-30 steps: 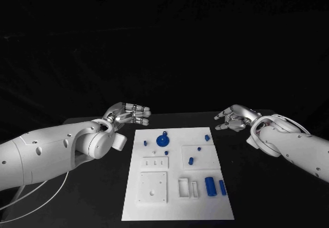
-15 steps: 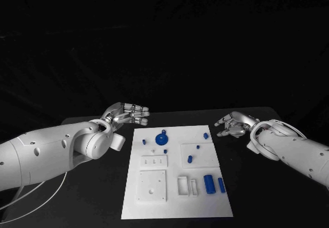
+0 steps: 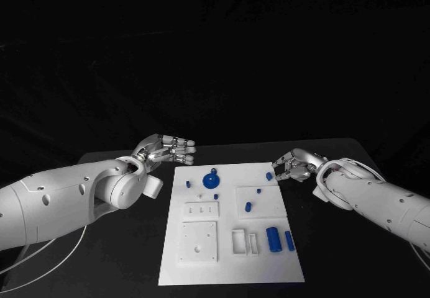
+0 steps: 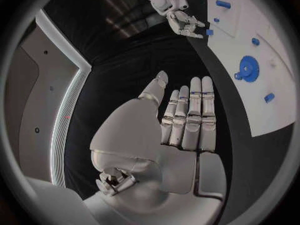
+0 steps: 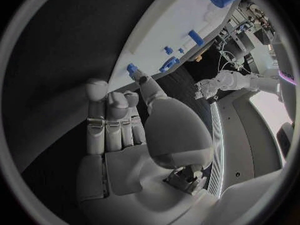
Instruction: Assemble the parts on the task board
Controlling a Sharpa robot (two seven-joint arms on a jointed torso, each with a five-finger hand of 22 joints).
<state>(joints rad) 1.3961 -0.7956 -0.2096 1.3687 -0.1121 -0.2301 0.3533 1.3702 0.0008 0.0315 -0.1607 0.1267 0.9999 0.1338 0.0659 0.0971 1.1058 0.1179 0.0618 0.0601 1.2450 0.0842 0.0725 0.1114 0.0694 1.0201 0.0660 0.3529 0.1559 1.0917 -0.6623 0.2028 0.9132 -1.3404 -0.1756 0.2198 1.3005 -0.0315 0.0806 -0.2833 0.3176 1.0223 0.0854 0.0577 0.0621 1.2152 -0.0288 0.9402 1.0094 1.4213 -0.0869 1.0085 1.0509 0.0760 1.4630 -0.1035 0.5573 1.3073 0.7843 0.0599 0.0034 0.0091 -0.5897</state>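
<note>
The white task board (image 3: 231, 248) lies mid-table with blue parts on it: a gear (image 3: 211, 181), a small peg (image 3: 269, 176) near its far right corner, and two cylinders (image 3: 274, 241) near the front. My right hand (image 3: 294, 165) hovers just off that far right corner, fingers apart and holding nothing. In the right wrist view its thumb tip reaches close to the small peg (image 5: 132, 69). My left hand (image 3: 168, 149) floats beyond the board's far left corner, fingers straight and apart, nothing in it. The gear (image 4: 249, 67) lies off to that hand's side.
Raised white sockets and slots (image 3: 201, 241) sit on the board's near half. Other small blue pieces (image 3: 249, 207) stand around the board's middle. Black table (image 3: 340, 248) surrounds the board on both sides.
My right hand has moved in and down toward the board's far right corner, nearing the small peg. My left hand has stayed in place.
</note>
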